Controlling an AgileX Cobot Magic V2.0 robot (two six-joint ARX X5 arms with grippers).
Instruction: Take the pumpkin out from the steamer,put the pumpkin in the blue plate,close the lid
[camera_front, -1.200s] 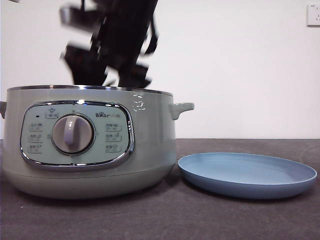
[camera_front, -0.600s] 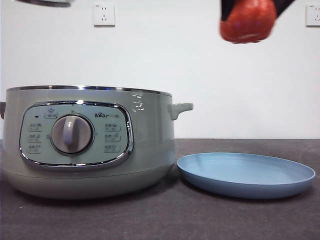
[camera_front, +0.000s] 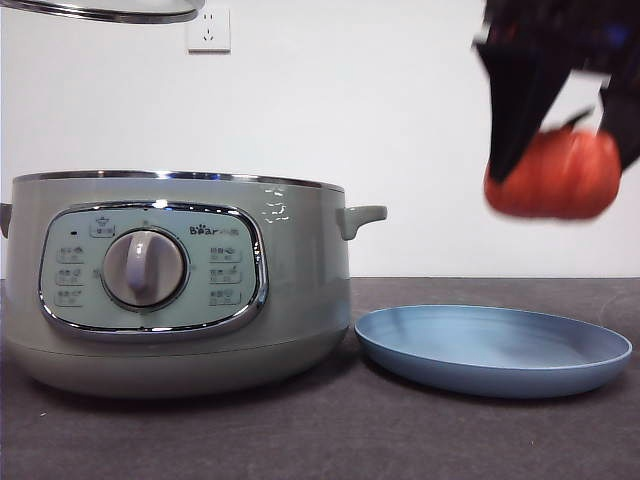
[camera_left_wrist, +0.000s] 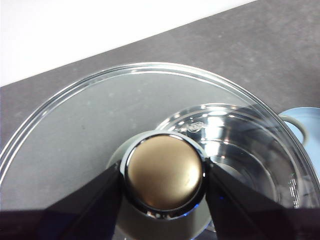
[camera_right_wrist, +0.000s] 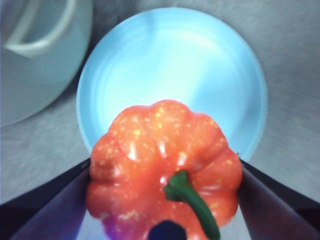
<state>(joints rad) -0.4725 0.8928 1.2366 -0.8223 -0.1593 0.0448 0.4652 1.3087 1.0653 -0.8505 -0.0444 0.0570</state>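
Note:
My right gripper (camera_front: 555, 150) is shut on the orange-red pumpkin (camera_front: 553, 175) and holds it in the air above the right part of the blue plate (camera_front: 493, 349). In the right wrist view the pumpkin (camera_right_wrist: 162, 167) with its green stem sits between the jaws, over the plate (camera_right_wrist: 172, 65). My left gripper (camera_left_wrist: 165, 175) is shut on the knob of the glass lid (camera_left_wrist: 75, 120) and holds it high above the open sage-green steamer (camera_front: 180, 280). The lid's chrome rim (camera_front: 100, 10) shows at the top left of the front view. The steamer's inside (camera_left_wrist: 240, 145) shows through the glass.
The steamer's side handle (camera_front: 362, 216) points toward the plate, close to its left rim. Wall sockets (camera_front: 208, 28) are on the white wall behind. The dark table (camera_front: 320, 440) runs in front of both.
The right gripper has carried the pumpkin from the steamer across to the right and then lower over the plate. The lid's rim has come further into view at the top left.

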